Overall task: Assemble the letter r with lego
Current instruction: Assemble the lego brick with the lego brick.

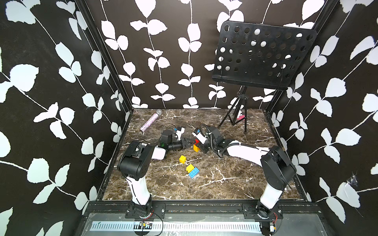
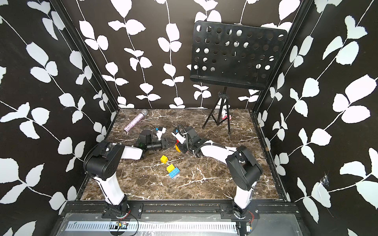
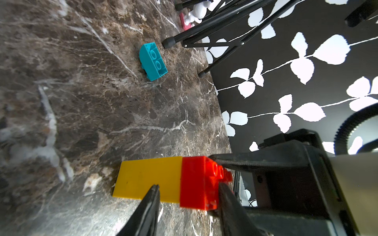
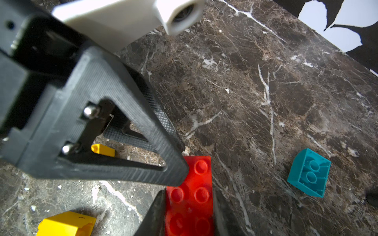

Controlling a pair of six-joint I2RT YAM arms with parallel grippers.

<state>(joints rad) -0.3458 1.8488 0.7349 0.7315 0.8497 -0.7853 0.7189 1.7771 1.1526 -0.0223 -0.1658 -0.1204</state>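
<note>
A red lego brick (image 4: 190, 204) sits on a long yellow one (image 3: 147, 177), and my right gripper (image 4: 189, 196) is shut on this stack's red part well above the table. My left gripper (image 3: 188, 186) is open and straddles the same stack: one finger rests at the red studs (image 4: 178, 173) and the other lies in front of the yellow face. In both top views the grippers meet at the stack (image 1: 196, 145) (image 2: 177, 147). A teal brick (image 3: 153, 61) (image 4: 308, 173) lies on its side nearby. Two loose yellow bricks (image 1: 182, 159) (image 1: 189, 168) and a blue brick (image 1: 194, 172) lie nearer the front.
A glittery purple microphone (image 1: 150, 122) lies at the back left. A black music stand (image 1: 263, 55) on tripod legs (image 1: 235, 116) stands at the back right, with a small white figure on a red base (image 3: 194, 14) beneath it. Patterned walls close in three sides.
</note>
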